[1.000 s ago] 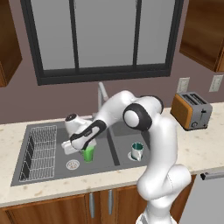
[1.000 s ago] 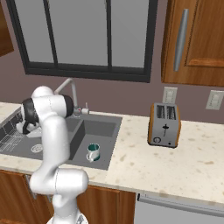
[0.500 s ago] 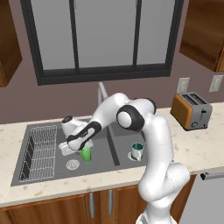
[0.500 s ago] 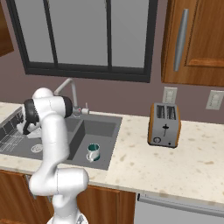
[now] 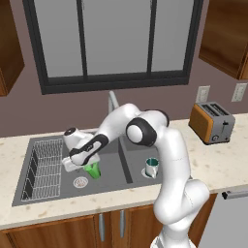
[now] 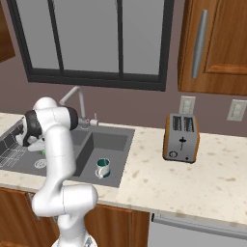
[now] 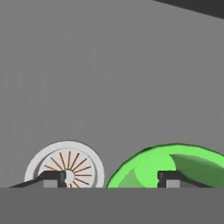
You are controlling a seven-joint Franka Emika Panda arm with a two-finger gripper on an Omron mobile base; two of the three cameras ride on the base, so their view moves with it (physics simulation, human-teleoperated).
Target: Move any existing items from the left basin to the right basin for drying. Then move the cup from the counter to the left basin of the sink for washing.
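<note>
In the left base view the green cup is tipped at an angle on the floor of the left basin, left of frame centre, just beside the round silver drain and to the right of the wire dish rack. The claw hangs right over it at the end of the white arm, which sweeps in from the lower right.

In the hand view the cup's rim curves up from the bottom right, and the drain sits at the bottom left. The two dark fingertips stand well apart, one in front of the drain and the other in front of the cup's mouth (so the claw is spread wide; whether either tip touches the cup cannot be told).

The white-grey mug with its teal inside sits upright in the right basin, just right of centre; the right base view shows it at lower left. An orange toaster stands on the beige table at the right edge.
</note>
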